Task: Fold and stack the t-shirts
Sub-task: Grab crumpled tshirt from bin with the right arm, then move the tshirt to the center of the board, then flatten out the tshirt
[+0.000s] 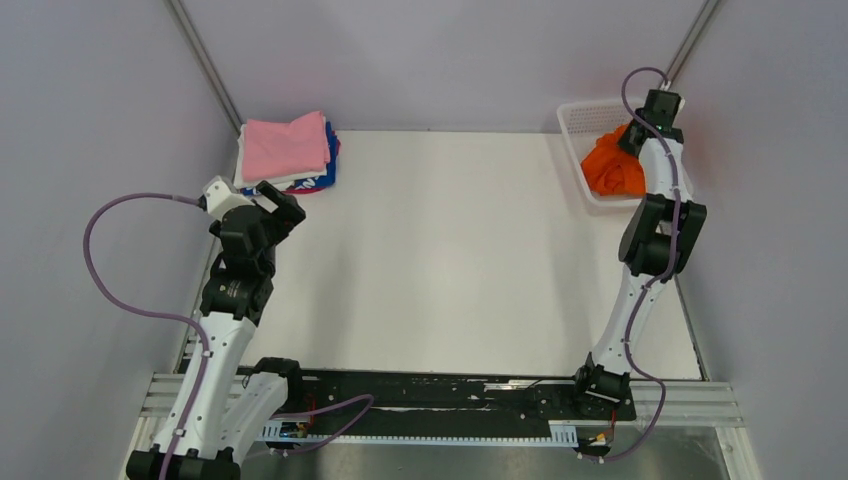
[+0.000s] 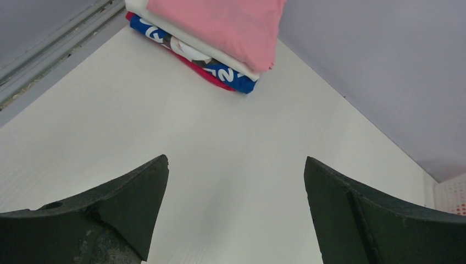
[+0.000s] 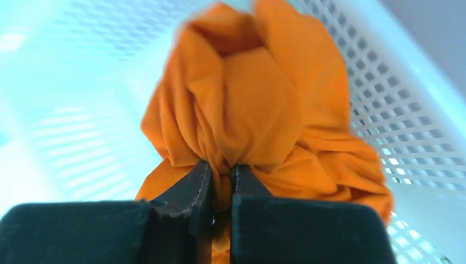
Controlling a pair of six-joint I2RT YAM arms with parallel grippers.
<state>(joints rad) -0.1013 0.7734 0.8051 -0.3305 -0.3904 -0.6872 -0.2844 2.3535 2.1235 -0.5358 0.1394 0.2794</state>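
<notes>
One bunch of the orange t-shirt (image 3: 258,99), in the far-right basket (image 3: 395,110), is pinched tight by the right gripper (image 3: 220,168), so lift high to clear the rim; the left gripper (image 2: 236,159) gapes empty.

The top edge is cutting off the folded pink cloth t-shirt (image 2: 220,22); the crumpled orange t-shirt (image 3: 258,110) is blurring at upper centre.

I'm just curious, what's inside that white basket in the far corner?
A crumpled orange t-shirt, pinched by the right gripper. Whether anything lies beneath it in the white basket is hidden.
</notes>
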